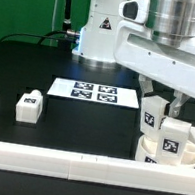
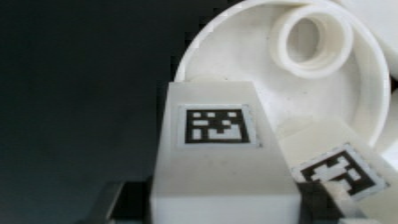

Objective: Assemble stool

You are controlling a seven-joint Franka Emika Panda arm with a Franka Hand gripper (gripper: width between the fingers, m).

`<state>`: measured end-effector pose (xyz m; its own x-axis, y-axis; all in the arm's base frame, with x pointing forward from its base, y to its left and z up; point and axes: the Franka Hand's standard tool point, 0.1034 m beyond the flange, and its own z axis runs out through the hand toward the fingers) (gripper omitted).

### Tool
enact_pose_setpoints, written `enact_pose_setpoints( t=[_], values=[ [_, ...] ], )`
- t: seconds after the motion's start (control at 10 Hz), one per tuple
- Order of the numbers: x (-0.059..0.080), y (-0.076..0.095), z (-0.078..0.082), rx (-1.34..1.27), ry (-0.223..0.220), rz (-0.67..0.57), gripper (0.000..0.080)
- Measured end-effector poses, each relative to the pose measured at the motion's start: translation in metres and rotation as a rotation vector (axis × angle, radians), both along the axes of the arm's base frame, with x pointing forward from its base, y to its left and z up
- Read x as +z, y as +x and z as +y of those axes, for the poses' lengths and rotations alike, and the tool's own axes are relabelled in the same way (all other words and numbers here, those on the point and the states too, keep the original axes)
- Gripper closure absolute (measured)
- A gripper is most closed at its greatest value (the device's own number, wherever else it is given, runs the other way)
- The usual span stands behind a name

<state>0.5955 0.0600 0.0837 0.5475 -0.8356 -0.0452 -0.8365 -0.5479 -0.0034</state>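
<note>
Gripper [image 1: 165, 106] pinching leg [image 2: 214, 130] over seat [image 2: 347, 95], near corner of table [image 1: 51, 58], exterior view's right | likely step: insert leg into socket [image 2: 306, 42] | technique: keep leg upright, centred on socket, descend slowly.

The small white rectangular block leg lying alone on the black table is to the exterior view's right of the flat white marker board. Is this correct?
No. The small white rectangular block leg lies alone on the black table, but to the exterior view's left of the flat white marker board, not its right. The exterior view shows this.
</note>
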Motion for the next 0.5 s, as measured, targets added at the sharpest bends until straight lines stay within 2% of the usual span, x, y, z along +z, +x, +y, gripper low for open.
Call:
enact_pose_setpoints(
  t=[0.5],
  values=[
    [0.000, -0.010, 0.013, -0.564, -0.003, -0.041, 0.0463]
  ],
)
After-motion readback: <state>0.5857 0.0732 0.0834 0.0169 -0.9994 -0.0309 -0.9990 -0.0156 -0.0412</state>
